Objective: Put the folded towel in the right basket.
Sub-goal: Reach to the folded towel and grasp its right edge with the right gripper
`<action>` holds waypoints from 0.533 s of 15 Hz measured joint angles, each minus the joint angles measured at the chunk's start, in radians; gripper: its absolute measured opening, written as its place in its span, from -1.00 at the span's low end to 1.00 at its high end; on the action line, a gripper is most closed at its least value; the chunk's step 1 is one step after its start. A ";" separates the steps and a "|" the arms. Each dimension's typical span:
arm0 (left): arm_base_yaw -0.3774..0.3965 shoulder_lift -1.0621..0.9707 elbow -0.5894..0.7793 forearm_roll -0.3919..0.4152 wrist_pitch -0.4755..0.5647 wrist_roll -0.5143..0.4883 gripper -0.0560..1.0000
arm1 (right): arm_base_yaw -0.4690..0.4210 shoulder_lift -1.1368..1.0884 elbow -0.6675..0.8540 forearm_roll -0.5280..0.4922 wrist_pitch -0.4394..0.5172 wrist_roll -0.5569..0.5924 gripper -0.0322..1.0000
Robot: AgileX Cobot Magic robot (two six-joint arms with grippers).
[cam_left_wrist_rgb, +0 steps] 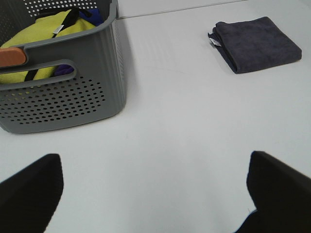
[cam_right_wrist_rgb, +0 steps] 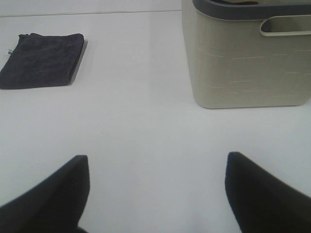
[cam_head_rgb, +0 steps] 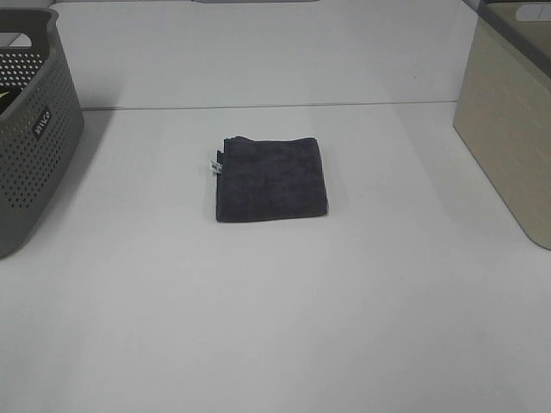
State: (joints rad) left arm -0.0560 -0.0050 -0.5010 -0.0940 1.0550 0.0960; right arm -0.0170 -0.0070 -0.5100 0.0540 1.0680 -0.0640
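A dark grey folded towel point(cam_head_rgb: 270, 179) lies flat in the middle of the white table; it also shows in the left wrist view point(cam_left_wrist_rgb: 256, 43) and the right wrist view point(cam_right_wrist_rgb: 41, 59). The right basket point(cam_head_rgb: 510, 129) is beige with a dark rim, at the table's right edge, and shows in the right wrist view point(cam_right_wrist_rgb: 248, 53). My left gripper point(cam_left_wrist_rgb: 155, 189) is open and empty, well short of the towel. My right gripper point(cam_right_wrist_rgb: 155, 187) is open and empty, between towel and beige basket but nearer the front. Neither gripper shows in the exterior view.
A grey perforated basket point(cam_head_rgb: 30, 129) stands at the table's left edge; in the left wrist view point(cam_left_wrist_rgb: 63, 92) it holds yellow and dark cloths. A seam in the table point(cam_head_rgb: 258, 105) runs behind the towel.
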 joint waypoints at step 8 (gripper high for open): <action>0.000 0.000 0.000 0.000 0.000 0.000 0.95 | 0.000 0.000 0.000 0.000 0.000 0.000 0.48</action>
State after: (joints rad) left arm -0.0560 -0.0050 -0.5010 -0.0940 1.0550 0.0960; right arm -0.0170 -0.0070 -0.5100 0.0540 1.0680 -0.0640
